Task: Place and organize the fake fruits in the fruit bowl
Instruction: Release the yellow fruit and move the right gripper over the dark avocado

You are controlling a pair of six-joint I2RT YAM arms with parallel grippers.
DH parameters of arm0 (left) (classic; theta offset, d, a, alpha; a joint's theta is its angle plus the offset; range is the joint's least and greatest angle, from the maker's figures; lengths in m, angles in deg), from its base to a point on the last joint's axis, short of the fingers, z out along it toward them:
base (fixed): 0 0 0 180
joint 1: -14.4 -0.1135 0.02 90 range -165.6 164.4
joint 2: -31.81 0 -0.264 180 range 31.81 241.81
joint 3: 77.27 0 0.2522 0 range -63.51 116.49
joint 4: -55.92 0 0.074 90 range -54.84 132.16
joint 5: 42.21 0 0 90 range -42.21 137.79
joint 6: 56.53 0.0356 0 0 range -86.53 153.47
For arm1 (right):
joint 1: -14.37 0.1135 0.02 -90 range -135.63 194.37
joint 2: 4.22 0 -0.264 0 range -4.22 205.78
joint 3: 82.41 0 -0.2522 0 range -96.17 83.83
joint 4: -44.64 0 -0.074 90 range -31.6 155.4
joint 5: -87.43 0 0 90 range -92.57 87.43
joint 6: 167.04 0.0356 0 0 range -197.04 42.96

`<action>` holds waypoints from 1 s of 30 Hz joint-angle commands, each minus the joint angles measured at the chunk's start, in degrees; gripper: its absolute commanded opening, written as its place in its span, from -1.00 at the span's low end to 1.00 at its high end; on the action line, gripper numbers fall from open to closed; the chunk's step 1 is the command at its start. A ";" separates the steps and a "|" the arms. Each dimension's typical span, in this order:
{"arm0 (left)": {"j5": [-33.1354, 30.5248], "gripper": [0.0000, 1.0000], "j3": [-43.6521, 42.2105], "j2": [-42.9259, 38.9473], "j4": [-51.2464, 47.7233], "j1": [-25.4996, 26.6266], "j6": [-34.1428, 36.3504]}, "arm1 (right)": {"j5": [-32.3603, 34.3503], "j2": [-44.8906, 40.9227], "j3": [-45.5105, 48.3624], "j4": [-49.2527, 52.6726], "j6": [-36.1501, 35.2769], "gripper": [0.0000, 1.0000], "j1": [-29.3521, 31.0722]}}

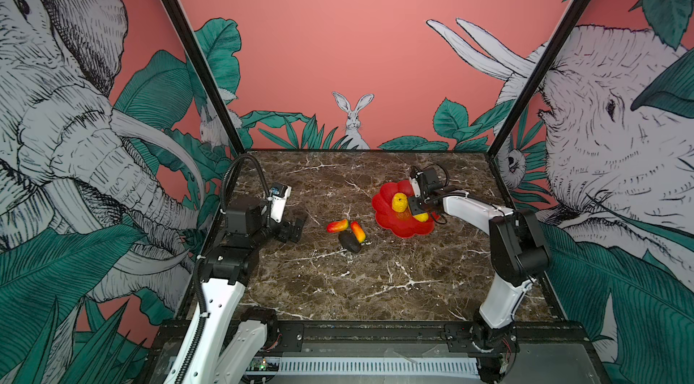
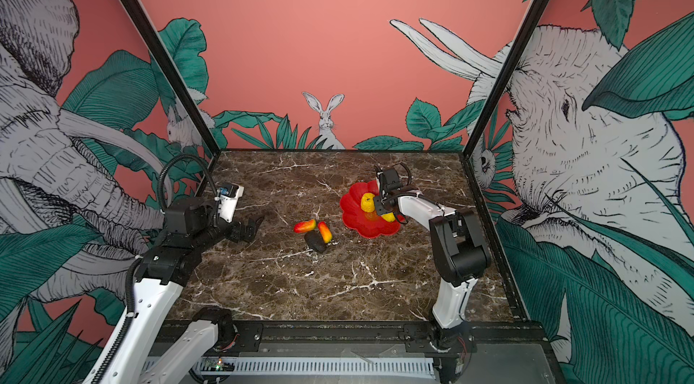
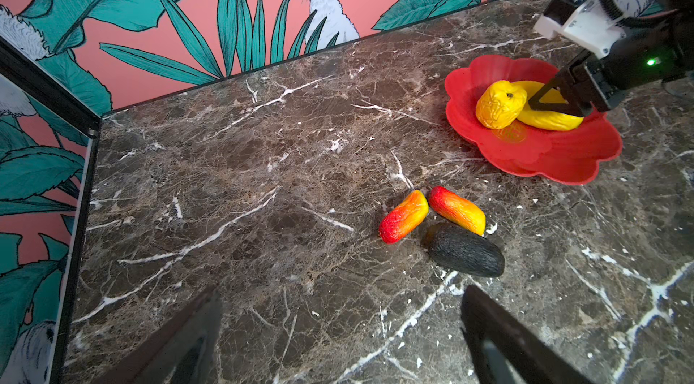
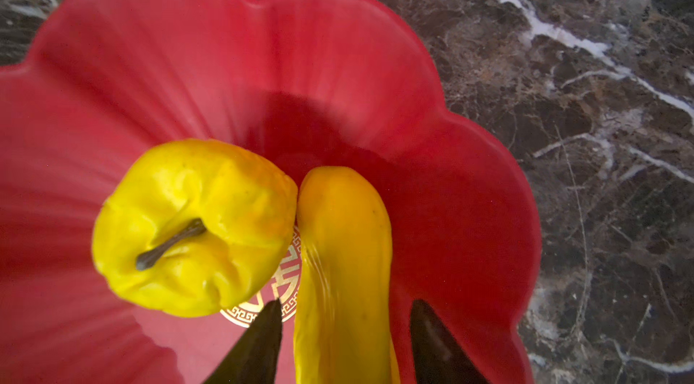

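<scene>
"On the marble surface (image 1: 375,280), what's the biggest thing?"

"The bowl (image 1: 403,229), red with a petal rim, toward the far right in both top views."

"And the claws?"

"The right claw (image 4: 345,303) reaches into the bowl from its right side with its jaws parted. Its fingers stand either side of the long yellow fruit (image 4: 341,235). The right wrist view shows a sliver of gap on each side, so it isn't squeezing it. The left claw (image 3: 341,290) hangs over the left part of the surface, jaws wide apart with nothing between them, well apart from every fruit."

"Which fruits are in the bowl?"

"Two. The long yellow fruit lies on the bowl's floor. The round yellow fruit (image 1: 399,202) rests against it, touching, on the side away from the right arm."

"The rest?"

"Three lie on the bare surface, left of the bowl, near the middle. The dark fruit (image 1: 350,242) is nearest the front edge. Just behind it, the left red fruit (image 1: 337,226) and the right red fruit (image 1: 358,231) make a V, their far ends nearly meeting. The dark fruit lies right beside the right red fruit; I can't tell whether they touch."

"Anything smaller?"

"A gold mark (image 4: 287,288) at the bowl's centre, half covered by the round yellow fruit."
</scene>
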 commanded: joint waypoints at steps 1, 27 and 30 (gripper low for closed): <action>0.32 0.99 -0.19 -0.33 -0.63 -0.10 0.81 | -0.13 -7.09 -1.19 2.10 -1.00 0.39 0.28; 1.05 0.99 -0.20 -0.76 -0.68 -0.07 0.37 | -12.56 2.77 -9.42 0.56 -5.65 0.99 31.12; 1.47 0.99 -0.28 -0.86 -0.49 -0.12 0.25 | -12.64 5.12 -10.80 0.22 -5.64 0.99 31.67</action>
